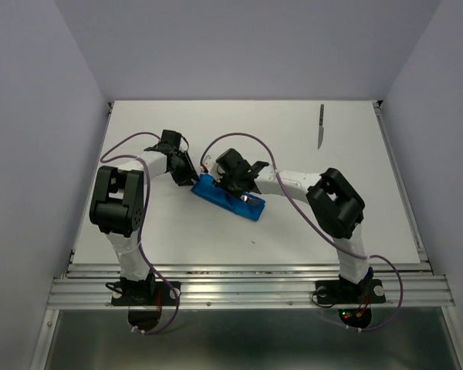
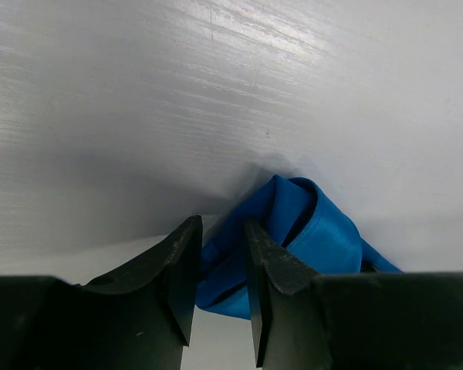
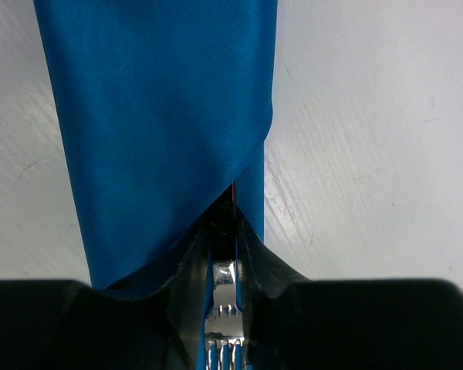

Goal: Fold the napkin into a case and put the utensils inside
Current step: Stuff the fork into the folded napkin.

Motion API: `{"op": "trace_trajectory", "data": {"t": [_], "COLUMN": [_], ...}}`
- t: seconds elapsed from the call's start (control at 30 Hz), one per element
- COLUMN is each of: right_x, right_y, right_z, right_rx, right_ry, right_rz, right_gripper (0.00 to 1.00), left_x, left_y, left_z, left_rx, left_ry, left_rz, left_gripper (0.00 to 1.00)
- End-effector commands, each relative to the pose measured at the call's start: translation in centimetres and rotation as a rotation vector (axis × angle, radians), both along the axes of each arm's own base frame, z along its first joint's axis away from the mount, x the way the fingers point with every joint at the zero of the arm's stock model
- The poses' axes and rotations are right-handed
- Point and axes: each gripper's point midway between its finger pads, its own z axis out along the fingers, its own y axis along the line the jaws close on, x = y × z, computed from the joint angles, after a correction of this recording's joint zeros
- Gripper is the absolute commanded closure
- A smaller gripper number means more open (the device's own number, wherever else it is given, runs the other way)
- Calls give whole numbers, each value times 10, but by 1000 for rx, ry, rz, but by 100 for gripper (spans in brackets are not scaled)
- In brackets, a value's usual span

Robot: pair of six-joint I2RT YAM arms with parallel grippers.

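Observation:
The blue napkin [image 1: 216,193] lies folded as a narrow case in the middle of the table. My left gripper [image 1: 191,179] sits at its left end. In the left wrist view that gripper [image 2: 222,231] has a raised fold of the napkin [image 2: 316,231] pinched between its jaws. My right gripper [image 1: 243,191] is over the case's middle. In the right wrist view the silver fork [image 3: 226,281] lies between its jaws [image 3: 225,231], handle running under the cloth [image 3: 154,116], with thin slits of blue on both sides. The knife [image 1: 321,126] lies alone at the far right.
The white table ends in a metal rail [image 1: 247,289] at the near edge. Grey walls stand close on the left, right and back. Purple cables loop above both arms near the napkin.

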Motion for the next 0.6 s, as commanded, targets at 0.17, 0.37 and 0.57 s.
{"op": "trace_trajectory", "data": {"t": [0.17,0.37,0.57], "right_x": [18,16,21], "right_y": [3,-8,-18], "right_z": [45,60,89], "right_rx": [52,55,111], "right_ry": [-131,-162,-195], "right_rz": [-60,-92,-140], "right_gripper": [57,49,46], "left_x": [8,10,10], "left_y": [-7,-7,-7], "left_z": [16,16,22], "left_rx": [-15,-14,-12], "left_ry": [-40,-40,-52], "left_rz": [-28,-34,-41], "left_gripper": [60,60,60]}}
